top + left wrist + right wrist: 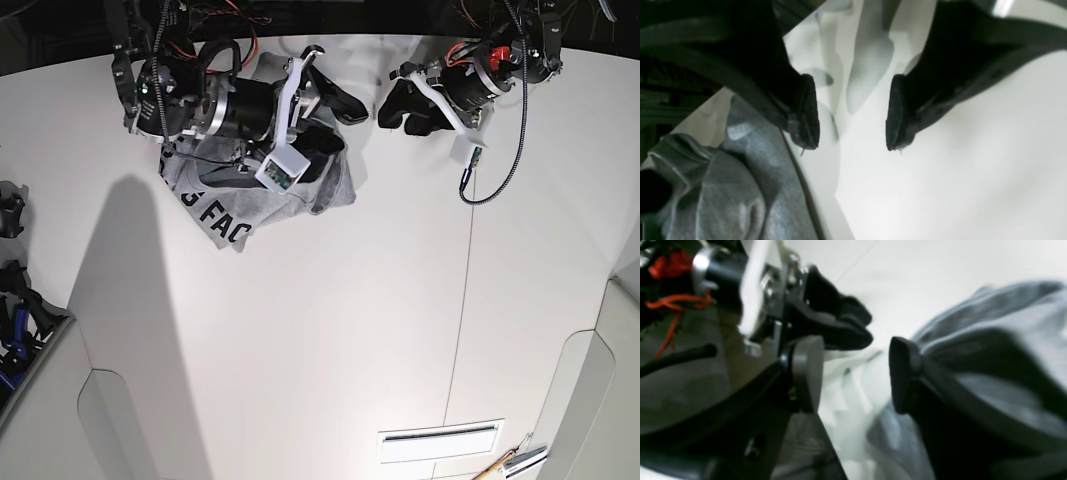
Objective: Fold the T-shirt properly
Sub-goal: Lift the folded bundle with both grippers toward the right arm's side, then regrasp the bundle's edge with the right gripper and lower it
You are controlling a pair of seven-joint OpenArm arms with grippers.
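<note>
A: Start with the work surface. Where to look on the white table [300, 350]?

B: At the robot's right-hand side, for the T-shirt [268, 208]: bunched, partly under the right arm [225, 105], black letters [224, 218] along one edge.

A: Long axis?

B: Seems to run crosswise in the base view, roughly from arm side to arm side. Treat as approximate; partly hidden by the right arm.

A: Nearer arm?

B: Right, directly above the fabric. Left, beside the cloth, above bare table.

A: State of the right gripper [856, 373]?

B: Spread, with nothing clamped; one finger over or against grey cloth, contact impossible to confirm.

A: And the left gripper [852, 116]?

B: Also spread, with only table between the fingertips. To reach the nearest fabric edge [801, 181], likely shift toward the robot's right, then lower and pinch.
</note>
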